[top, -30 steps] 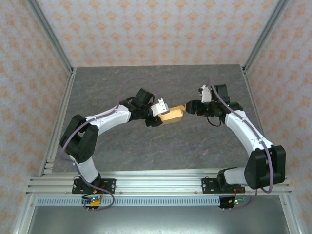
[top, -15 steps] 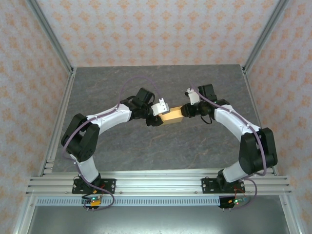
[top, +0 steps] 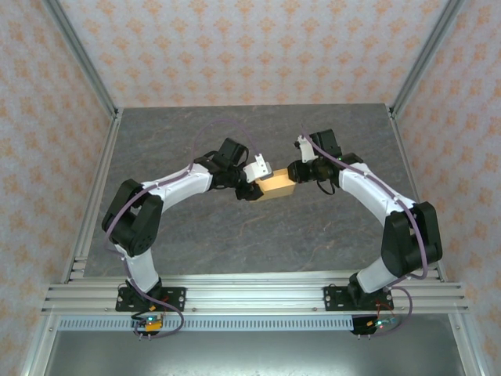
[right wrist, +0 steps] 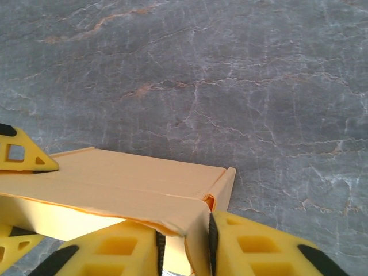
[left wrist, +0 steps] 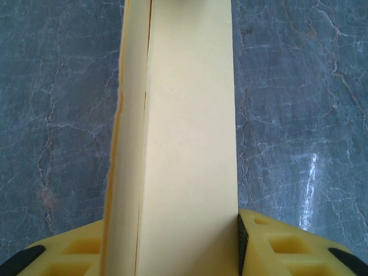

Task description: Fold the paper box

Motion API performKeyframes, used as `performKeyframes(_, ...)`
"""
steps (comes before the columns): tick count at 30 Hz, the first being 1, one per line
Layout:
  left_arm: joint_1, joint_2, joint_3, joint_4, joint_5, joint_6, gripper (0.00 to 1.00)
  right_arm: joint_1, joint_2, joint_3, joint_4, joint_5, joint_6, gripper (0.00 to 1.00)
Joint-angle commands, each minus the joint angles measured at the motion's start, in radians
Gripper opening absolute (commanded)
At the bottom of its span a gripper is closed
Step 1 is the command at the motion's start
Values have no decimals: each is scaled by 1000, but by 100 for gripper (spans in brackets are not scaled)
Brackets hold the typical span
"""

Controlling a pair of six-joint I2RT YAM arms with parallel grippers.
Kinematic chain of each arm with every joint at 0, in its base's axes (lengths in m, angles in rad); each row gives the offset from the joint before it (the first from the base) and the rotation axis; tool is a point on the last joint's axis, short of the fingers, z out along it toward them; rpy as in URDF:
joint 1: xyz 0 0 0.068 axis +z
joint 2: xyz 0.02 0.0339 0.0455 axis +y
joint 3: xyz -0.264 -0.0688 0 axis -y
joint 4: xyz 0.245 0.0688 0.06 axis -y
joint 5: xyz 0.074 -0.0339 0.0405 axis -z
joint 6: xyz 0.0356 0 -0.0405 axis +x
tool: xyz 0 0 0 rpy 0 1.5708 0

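Note:
The paper box is a tan-orange folded block held above the table between both arms. My left gripper is shut on its left end. In the left wrist view the paper box runs straight away from the left gripper, pinched between the yellow fingers. My right gripper is closing on the right end. In the right wrist view a bent end flap of the paper box stands in the right gripper, between its fingers. The left gripper's fingertip shows at the far end.
The grey marbled table spreads under the box. Metal frame posts and patterned walls close in the left, right and back sides. A rail runs along the near edge.
The right arm has swung left and slightly back to the box's right end and is closing on it. The left arm has shifted only slightly, still holding the box.

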Motion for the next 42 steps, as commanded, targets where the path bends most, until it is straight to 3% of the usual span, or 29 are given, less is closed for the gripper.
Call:
performKeyframes(1, 0, 39, 1, -70, 7, 0, 43, 3, 17, 56, -46, 23, 13, 21)
performKeyframes(5, 6, 51, 17, -85, -1, -5, 43, 4, 35, 72, -53, 1, 45, 11)
performKeyframes(12, 15, 57, 24, -64, -6, -26, 46, 18, 43, -5, 25, 25, 127, 3)
performKeyframes(22, 19, 51, 7, 4, -4, -58, 48, 112, -14, -156, 247, 169, 174, 1)
performKeyframes(26, 35, 16, -21, 35, -15, -50, 49, 115, -22, -167, 257, 191, 143, 1)
performKeyframes(30, 51, -53, -22, 26, -19, -88, 49, 114, -37, -163, 237, 203, 116, 1)
performKeyframes(38, 50, -247, -167, 219, -63, -248, 60, 116, -27, -181, 264, 199, 163, 0)
performKeyframes(42, 50, -323, -252, 297, -180, -379, 62, 131, -31, -189, 275, 239, 179, 0)
